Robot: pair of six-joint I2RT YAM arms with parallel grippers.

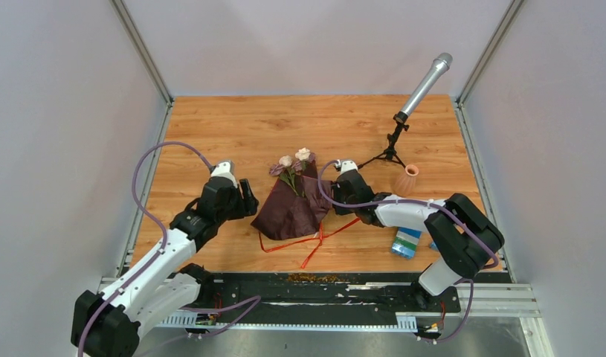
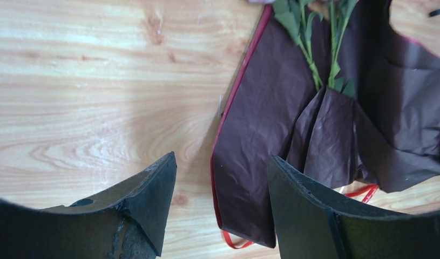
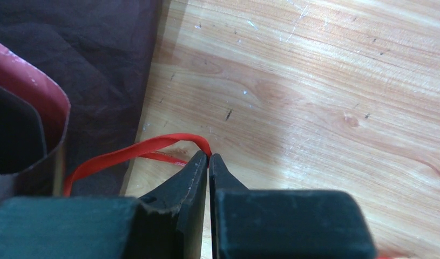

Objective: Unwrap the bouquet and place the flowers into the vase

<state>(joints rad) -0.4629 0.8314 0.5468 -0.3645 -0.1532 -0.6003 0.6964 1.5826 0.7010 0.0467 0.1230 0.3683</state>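
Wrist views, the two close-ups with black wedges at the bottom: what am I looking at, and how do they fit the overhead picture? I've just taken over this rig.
The overhead view looks down on two robot arms bolted at the near edge of a wooden table. Each arm carries a camera at its wrist; the black wedges are that arm's own two fingers. On the table lies the bouquet, its maroon wrapping paper spread open, flowers at the far end, a red ribbon trailing loose. To the right stand the vase, a microphone on a tripod and a stack of toy bricks. The left gripper is open at the paper's edge and holds nothing. The right gripper is shut, pinching the ribbon at its tips.
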